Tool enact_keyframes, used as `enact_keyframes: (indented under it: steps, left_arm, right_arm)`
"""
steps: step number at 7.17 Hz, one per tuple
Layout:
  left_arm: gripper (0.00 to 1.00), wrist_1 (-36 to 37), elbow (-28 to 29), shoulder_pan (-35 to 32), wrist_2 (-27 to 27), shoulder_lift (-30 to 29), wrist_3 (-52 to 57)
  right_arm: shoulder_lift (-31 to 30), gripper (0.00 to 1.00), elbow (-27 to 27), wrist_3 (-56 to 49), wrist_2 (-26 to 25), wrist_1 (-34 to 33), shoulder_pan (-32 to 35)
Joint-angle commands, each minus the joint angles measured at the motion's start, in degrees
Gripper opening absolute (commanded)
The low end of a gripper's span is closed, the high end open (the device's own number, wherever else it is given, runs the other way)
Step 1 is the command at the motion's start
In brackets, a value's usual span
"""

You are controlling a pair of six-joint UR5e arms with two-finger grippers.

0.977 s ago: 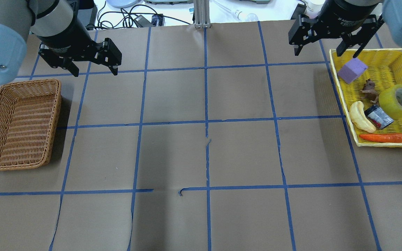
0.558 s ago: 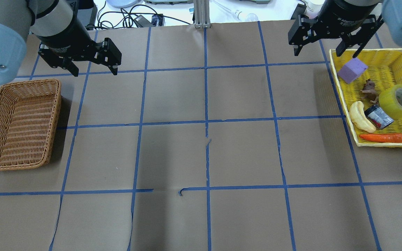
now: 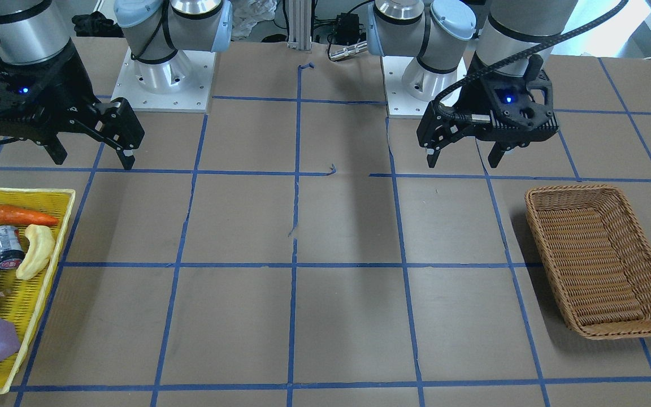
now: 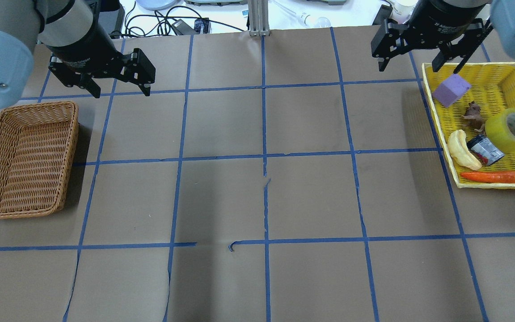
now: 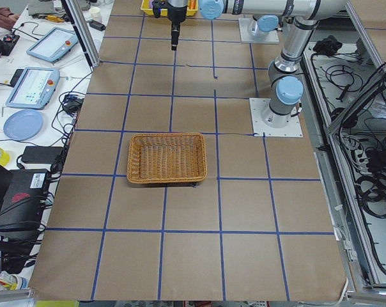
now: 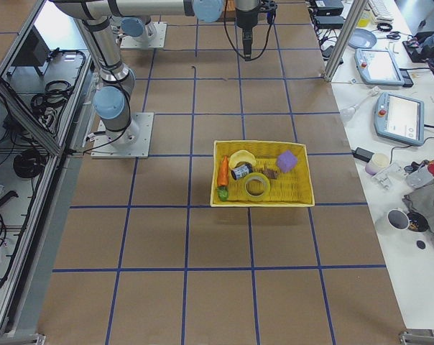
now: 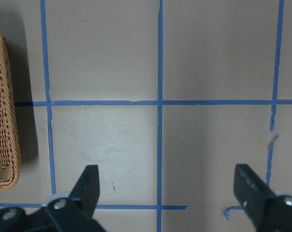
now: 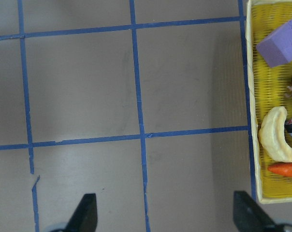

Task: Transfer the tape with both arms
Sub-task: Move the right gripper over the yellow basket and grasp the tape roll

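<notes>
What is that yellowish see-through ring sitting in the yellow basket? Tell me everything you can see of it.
It is a roll of tape: a thick ring of translucent yellow film wound on a whitish inner core, glossy like plastic. It sits in the yellow basket, on the side away from the table's middle, and looks tipped, with its hole facing up and sideways. A small dark can and a brown toy figure lie close beside it; whether they touch it is unclear. Nothing grips it.

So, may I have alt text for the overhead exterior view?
Two open black tools hover over a gridded table: the left tool near a wicker basket, the right tool by a yellow basket holding a tape roll and purple block.
</notes>
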Motion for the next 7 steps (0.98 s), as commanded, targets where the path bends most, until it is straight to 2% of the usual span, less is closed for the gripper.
enact_keyframes:
  steps: [1,2,3,4,6,7]
  left_arm:
    - [1.0,0.0,0.03,0.03,0.0,0.0,0.0]
    - [1.0,0.0,0.03,0.03,0.0,0.0,0.0]
    - [1.0,0.09,-0.06,0.03,0.0,0.0,0.0]
    - [1.0,0.09,-0.06,0.12,0.0,0.0,0.0]
    - [1.0,0.09,-0.06,0.12,0.0,0.0,0.0]
    - [1.0,0.09,-0.06,0.12,0.0,0.0,0.0]
  right_arm:
    - [0.5,1.0,0.64,-17.22,-0.41,-1.76,-3.64]
    - [1.46,1.0,0.73,-19.76,0.19,-1.34,-8.55]
    - [3.38,1.0,1.52,-27.71,-0.5,-1.33,-13.38]
    - [4.96,1.0,3.35,-42.4,-0.59,-2.72,-18.82]
    - [10.31,1.0,7.22,-60.46,0.55,-14.28,-29.73]
    - [14.08,1.0,9.06,-70.92,5.77,-18.17,-33.87]
